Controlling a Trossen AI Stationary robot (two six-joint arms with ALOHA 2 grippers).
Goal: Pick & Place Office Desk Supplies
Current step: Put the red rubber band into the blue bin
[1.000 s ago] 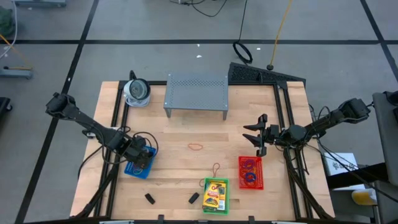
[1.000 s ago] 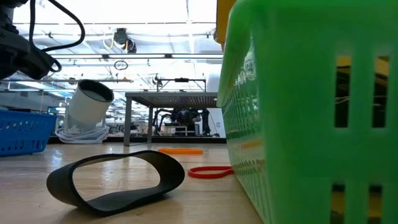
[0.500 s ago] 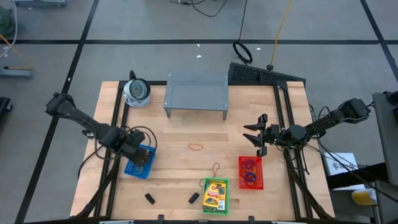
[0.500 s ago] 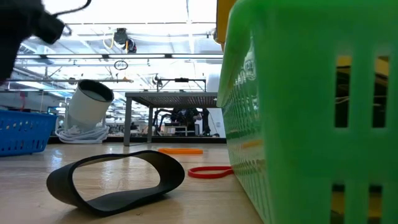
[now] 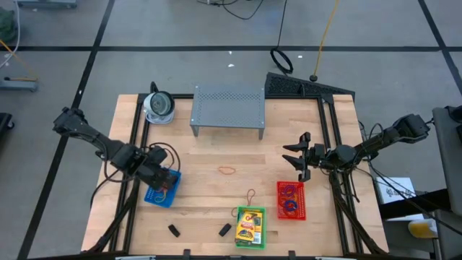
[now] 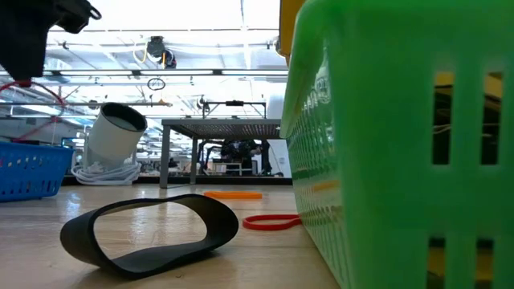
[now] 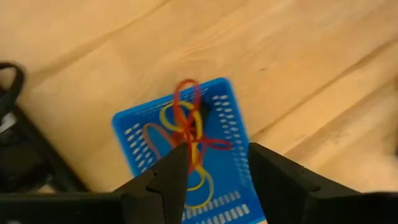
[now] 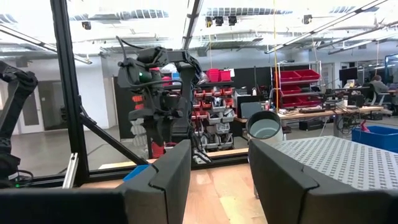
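Left wrist view: our left hand (image 7: 214, 163) hangs over the blue basket (image 7: 231, 109), its fingers parted, a red rubber band (image 7: 188, 99) dangling from one fingertip above yellow loops (image 7: 166, 118) in the basket. From above, our right hand (image 5: 299, 157) waits spread open over the table (image 5: 209, 152) beside the red basket (image 5: 291, 200).

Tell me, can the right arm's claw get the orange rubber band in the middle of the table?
Probably yes. The right claw is open, and only bare wood lies between it and the orange rubber band.
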